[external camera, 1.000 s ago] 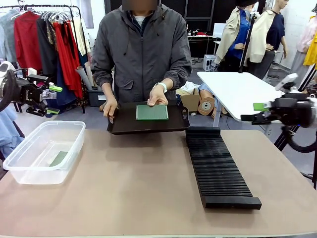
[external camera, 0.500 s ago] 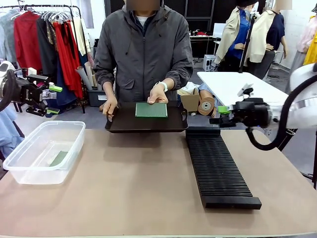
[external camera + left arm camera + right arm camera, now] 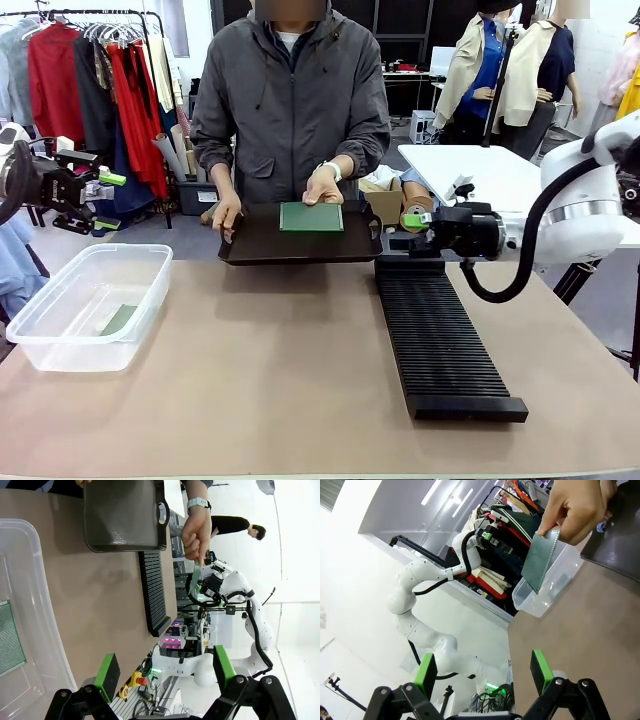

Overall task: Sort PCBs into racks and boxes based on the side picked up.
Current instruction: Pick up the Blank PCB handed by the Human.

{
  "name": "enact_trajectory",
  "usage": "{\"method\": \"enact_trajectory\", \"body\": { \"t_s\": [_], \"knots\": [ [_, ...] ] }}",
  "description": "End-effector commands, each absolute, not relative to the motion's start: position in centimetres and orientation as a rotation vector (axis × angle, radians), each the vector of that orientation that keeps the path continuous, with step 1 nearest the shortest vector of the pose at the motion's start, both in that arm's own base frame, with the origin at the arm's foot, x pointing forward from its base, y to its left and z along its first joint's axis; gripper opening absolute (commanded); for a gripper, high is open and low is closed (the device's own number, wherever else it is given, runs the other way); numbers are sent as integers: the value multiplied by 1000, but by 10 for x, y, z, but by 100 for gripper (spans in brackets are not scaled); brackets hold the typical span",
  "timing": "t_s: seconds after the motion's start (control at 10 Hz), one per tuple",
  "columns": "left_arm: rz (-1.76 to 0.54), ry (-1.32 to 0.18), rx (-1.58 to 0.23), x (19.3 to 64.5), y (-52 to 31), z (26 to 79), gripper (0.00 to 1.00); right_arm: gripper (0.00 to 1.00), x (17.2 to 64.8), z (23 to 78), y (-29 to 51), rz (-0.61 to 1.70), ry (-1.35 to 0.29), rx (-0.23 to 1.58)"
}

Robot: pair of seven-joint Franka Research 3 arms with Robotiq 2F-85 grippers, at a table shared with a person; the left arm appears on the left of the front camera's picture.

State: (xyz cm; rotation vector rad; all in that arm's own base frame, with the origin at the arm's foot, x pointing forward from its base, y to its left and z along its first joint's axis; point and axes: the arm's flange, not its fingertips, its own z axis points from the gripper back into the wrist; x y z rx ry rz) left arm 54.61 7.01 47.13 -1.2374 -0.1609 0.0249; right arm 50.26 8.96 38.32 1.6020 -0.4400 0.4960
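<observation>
person hands over a pcb: at the far edge of the table point(image 3: 250, 400), a person steadies a black tray point(image 3: 260, 248) with one hand point(image 3: 226, 213) and with the other hand point(image 3: 323, 187) tips a green pcb point(image 3: 311, 216) up from it, while i watch from the remote station. my right gripper point(image 3: 411, 223) hangs just past the far end of the black slotted rack point(image 3: 440, 335), beside the tray's handle, with its jaws spread wide and nothing between them. through its own camera the green pcb point(image 3: 540, 557) stands on edge, pinched at the top by the person's fingers. my left gripper point(image 3: 110, 200) waits off the table's far left corner, above and behind the clear plastic box point(image 3: 155, 290), jaws likewise wide apart and empty. a second pcb point(image 3: 118, 320) lies flat on the floor of that box, near the table's left edge.

the risk, as i judge it, sits in the handover. the person's fingers cover the top edge of the thin board, so jaws closing too high could nip them. if they close too low or off centre, the green pads may catch only a corner, and the board could twist or slip out on the way over. the tray handle is close to my wrist, and a hasty reach could knock the tray. and if i misread which face is turned toward me, the board lands in the rack when it belongs in the box, or the reverse.
</observation>
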Motion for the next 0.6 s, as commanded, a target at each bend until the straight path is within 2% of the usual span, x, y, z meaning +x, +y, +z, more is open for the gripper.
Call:
{"method": "enact_trajectory", "body": {
  "t_s": [0.0,0.5],
  "knots": [
    [23,-165,-1225,544,70,474,97,100,520,385,115,499,-454,1619],
    [23,-165,-1225,544,70,474,97,100,567,391,147,492,-343,1592]
  ]
}}
